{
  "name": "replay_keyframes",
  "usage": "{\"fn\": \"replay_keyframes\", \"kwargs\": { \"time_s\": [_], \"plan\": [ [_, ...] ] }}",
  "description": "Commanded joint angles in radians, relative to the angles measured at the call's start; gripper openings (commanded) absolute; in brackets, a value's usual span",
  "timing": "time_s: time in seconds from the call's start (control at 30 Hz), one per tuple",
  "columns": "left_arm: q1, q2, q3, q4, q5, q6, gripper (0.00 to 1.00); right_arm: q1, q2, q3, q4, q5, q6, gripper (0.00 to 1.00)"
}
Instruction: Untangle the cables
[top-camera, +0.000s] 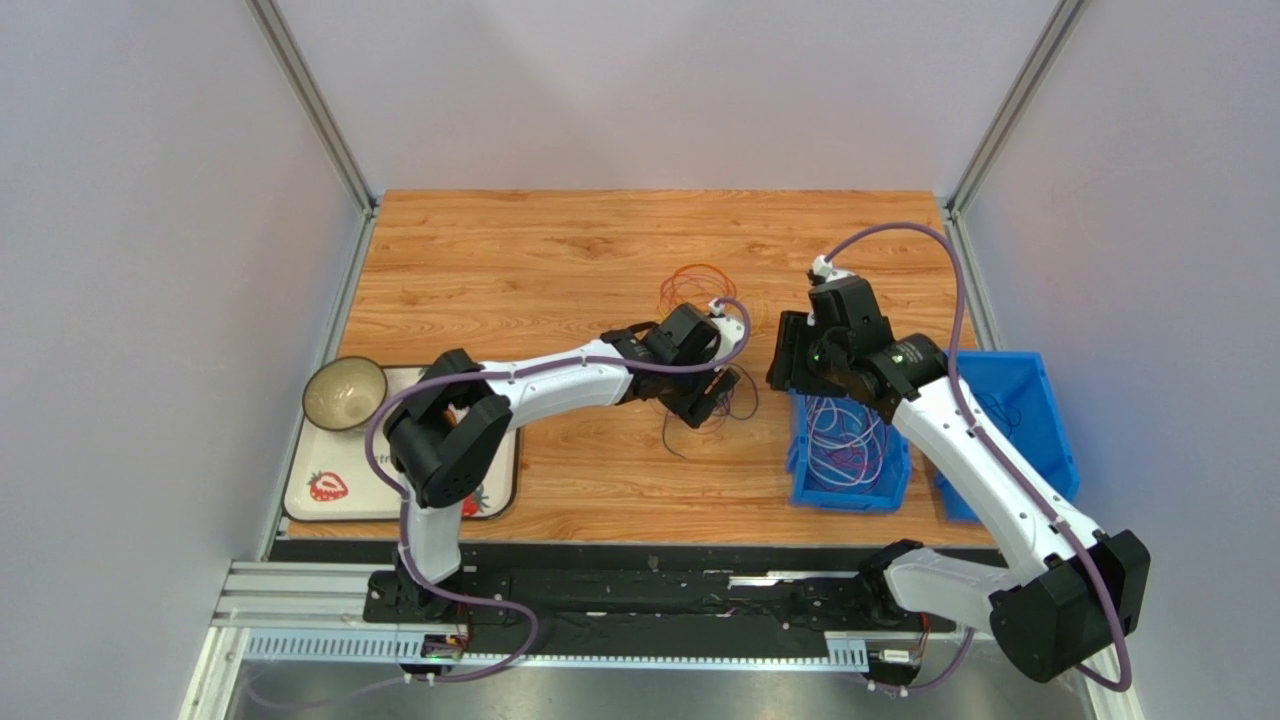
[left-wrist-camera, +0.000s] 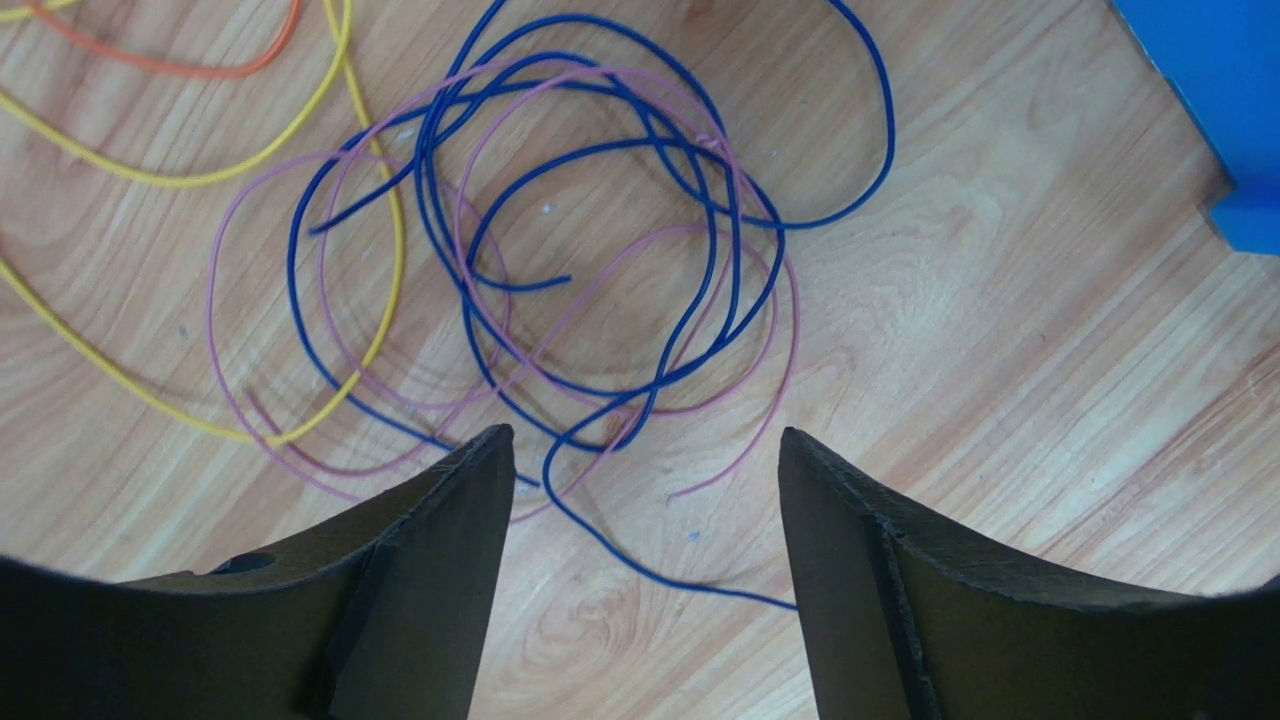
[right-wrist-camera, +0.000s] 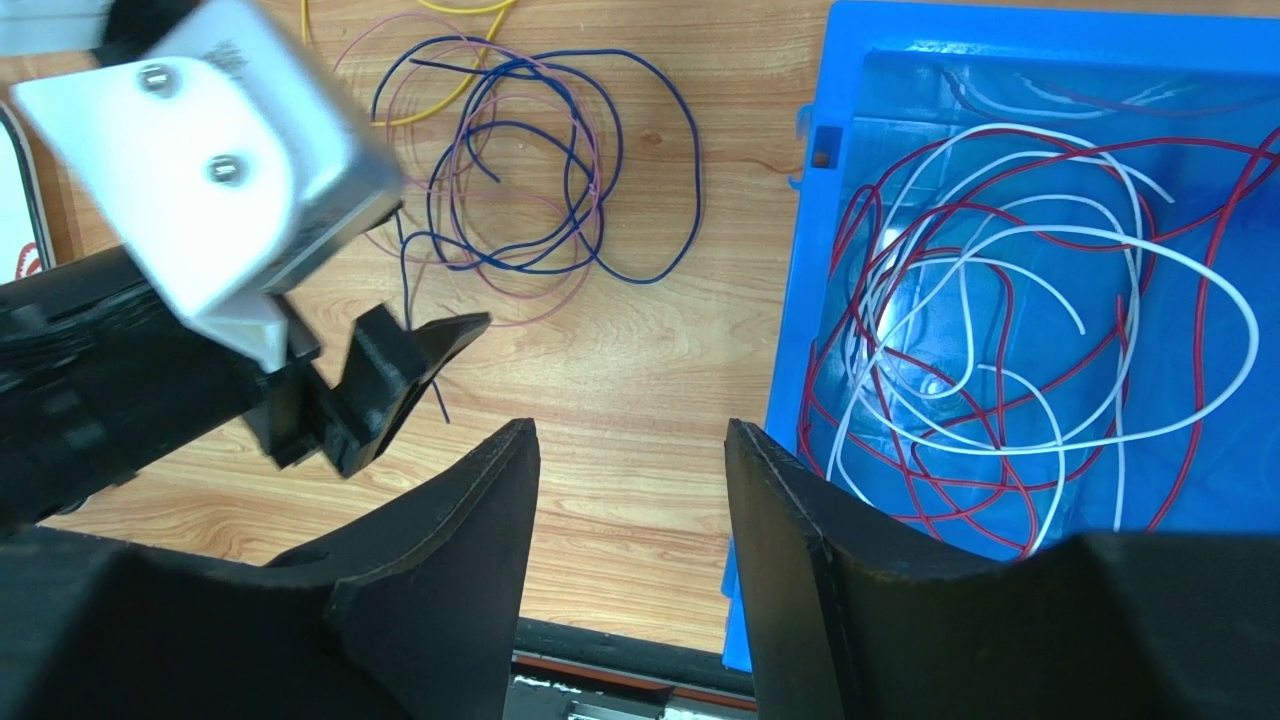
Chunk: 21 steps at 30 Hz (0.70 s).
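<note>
- A blue bin (right-wrist-camera: 804, 345) at the right of the wooden table (top-camera: 526, 255) holds a loose heap of red and white cables (right-wrist-camera: 1022, 345), looped over one another on its floor.
- A second blue bin (top-camera: 1037, 413) stands just beside it, farther right; the right arm (top-camera: 977, 450) crosses above it and hides part of its inside.
- On the bare wood left of the bins lies a tangle of blue and purple cables (left-wrist-camera: 601, 270), the strands woven through each other.
- A yellow cable (left-wrist-camera: 196, 177) overlaps the tangle's far side, and an orange cable (left-wrist-camera: 181, 68) lies just beyond it.
- The left gripper (left-wrist-camera: 643, 443) hangs over the near edge of this tangle, fingers spread and holding nothing; one blue strand runs along the table beneath the gap.
- The right gripper (right-wrist-camera: 631, 435) hovers by the first bin's left wall, over the wood between the bin and the tangle, fingers parted and empty.
- Seen from the right wrist, the left gripper stands before the near-left part of the tangle.
- Well apart at the table's left edge, a metal bowl (top-camera: 344, 393) sits on a tray (top-camera: 323, 483) printed with a strawberry.
</note>
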Motion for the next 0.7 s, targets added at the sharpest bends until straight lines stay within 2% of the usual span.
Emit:
{"fn": "replay_keyframes", "kwargs": {
  "time_s": [0.0,0.27,0.37,0.4,0.47,0.5,0.67],
  "plan": [
    [-0.004,0.076,0.087,-0.028,0.045,0.111,0.70,0.000,-0.024,0.000,0.010,-0.018,-0.022,0.53],
    [-0.002,0.125,0.128,-0.048,0.044,0.120,0.53,0.000,-0.034,-0.006,0.003,-0.011,-0.025,0.53],
    [-0.002,0.127,0.136,-0.064,0.033,0.122,0.36,0.002,-0.029,-0.003,0.002,-0.012,-0.025,0.53],
    [-0.002,0.124,0.136,-0.067,0.033,0.120,0.24,0.000,-0.029,-0.003,0.002,-0.014,-0.023,0.53],
    [-0.002,0.101,0.131,-0.067,0.034,0.120,0.14,0.000,-0.027,-0.002,0.002,-0.014,-0.022,0.53],
    [-0.002,0.090,0.128,-0.070,0.033,0.117,0.02,0.002,-0.024,0.000,0.002,-0.014,-0.022,0.53],
    [-0.002,-0.002,0.127,-0.104,0.050,0.111,0.00,0.002,-0.018,0.006,0.002,-0.027,-0.017,0.53]
  ]
}}
